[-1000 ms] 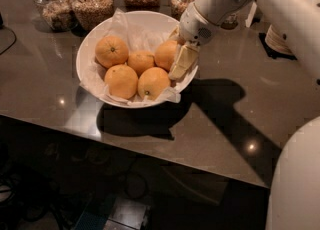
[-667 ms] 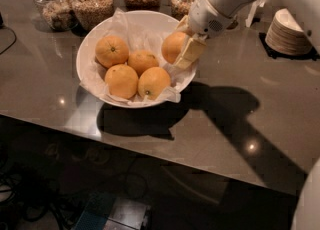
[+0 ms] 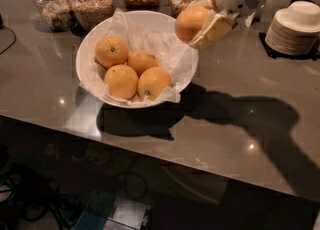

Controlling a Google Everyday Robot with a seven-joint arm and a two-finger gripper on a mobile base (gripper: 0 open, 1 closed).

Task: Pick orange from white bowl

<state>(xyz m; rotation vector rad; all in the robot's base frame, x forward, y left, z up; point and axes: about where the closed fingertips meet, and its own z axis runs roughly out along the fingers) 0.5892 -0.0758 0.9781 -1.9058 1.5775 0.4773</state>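
Observation:
The orange (image 3: 190, 22) is round, smooth and deep orange. My gripper (image 3: 202, 20) is shut on it and holds it in the air above the right rim of the white bowl (image 3: 85, 54). The bowl is large, round and lined with crumpled white paper; it sits on the grey counter at the left of centre. Several more oranges (image 3: 121, 80) lie inside it. My white arm comes in from the upper right.
Several glass jars (image 3: 93, 3) of grains stand along the counter's back edge behind the bowl. A stack of white plates (image 3: 295, 27) sits at the far right. The counter's front edge (image 3: 165, 149) runs across the lower middle, with dark floor and cables below.
My gripper closed on the orange at the bowl's right side and lifted it up and to the right, out of the bowl. The other oranges stayed in place.

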